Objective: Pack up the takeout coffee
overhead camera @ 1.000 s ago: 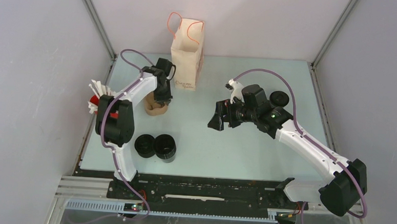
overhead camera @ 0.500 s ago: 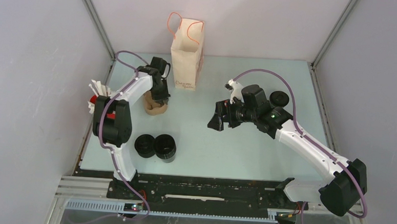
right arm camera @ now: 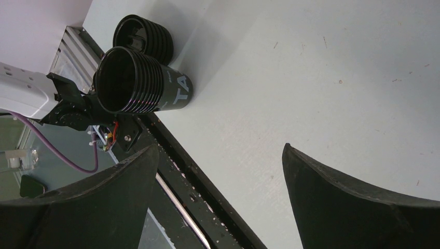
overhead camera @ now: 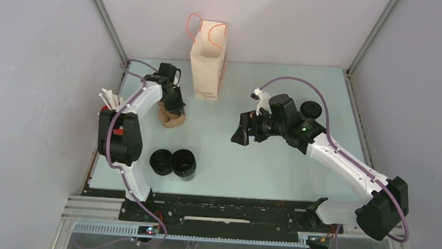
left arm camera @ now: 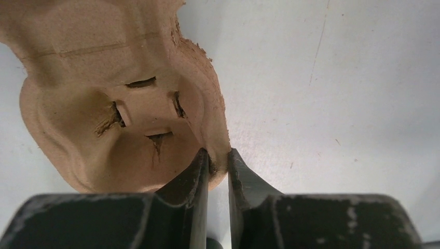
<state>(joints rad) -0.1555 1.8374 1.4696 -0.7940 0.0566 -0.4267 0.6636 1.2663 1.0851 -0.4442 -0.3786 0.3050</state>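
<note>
Though narrow, left pincer [left arm camera: 217,156] astride carrier [left arm camera: 119,88].

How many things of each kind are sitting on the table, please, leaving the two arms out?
Stack of black takeout coffee cups: 1
Stacks of black lids: 2
Brown pulp cup carrier: 1
Paper bag with orange handles: 1
Bundle of white sticks: 1
Total: 6
</note>
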